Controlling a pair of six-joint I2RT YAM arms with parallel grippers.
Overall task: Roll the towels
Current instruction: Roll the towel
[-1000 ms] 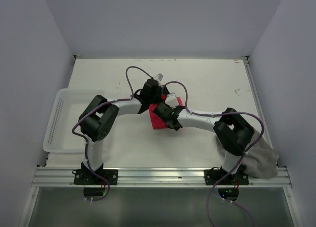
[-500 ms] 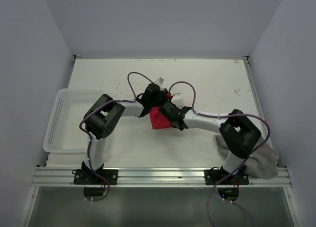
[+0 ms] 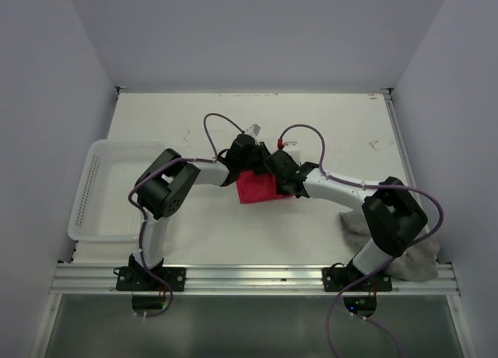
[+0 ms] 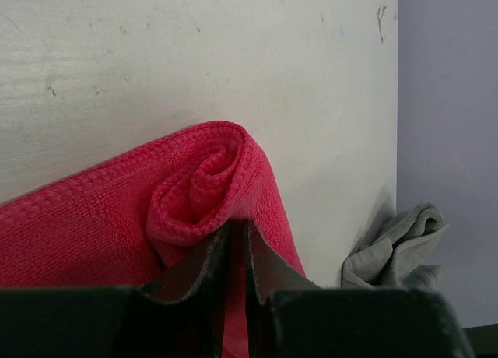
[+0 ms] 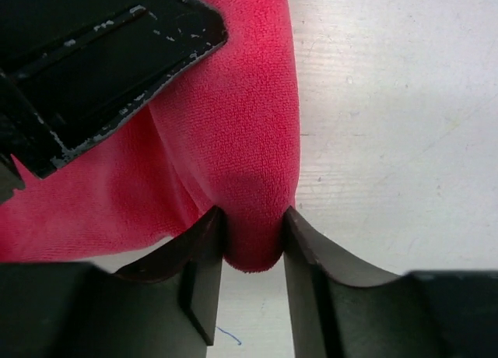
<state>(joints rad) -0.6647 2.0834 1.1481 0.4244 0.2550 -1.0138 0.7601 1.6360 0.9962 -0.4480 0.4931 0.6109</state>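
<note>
Right gripper [image 5: 250, 222] (jaws narrowly apart) apparently pinches the pink towel [image 5: 233, 117].

White perforated basket [image 3: 85, 188] — upright — at the table's [image 3: 334, 124] left edge.

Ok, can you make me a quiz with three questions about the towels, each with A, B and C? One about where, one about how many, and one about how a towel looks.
1. Where is the grey towel?
A) at the far left corner
B) in the middle
C) at the near right corner of the table

2. How many towels are there?
A) two
B) one
C) four

3. How does the end of the pink towel look?
A) spread flat
B) curled into a roll
C) tied in a knot

Answers:
1. C, it lies crumpled at that corner in the top view.
2. A, one is pink and one is grey.
3. B, the left wrist view shows the cloth wound in a spiral.
</note>
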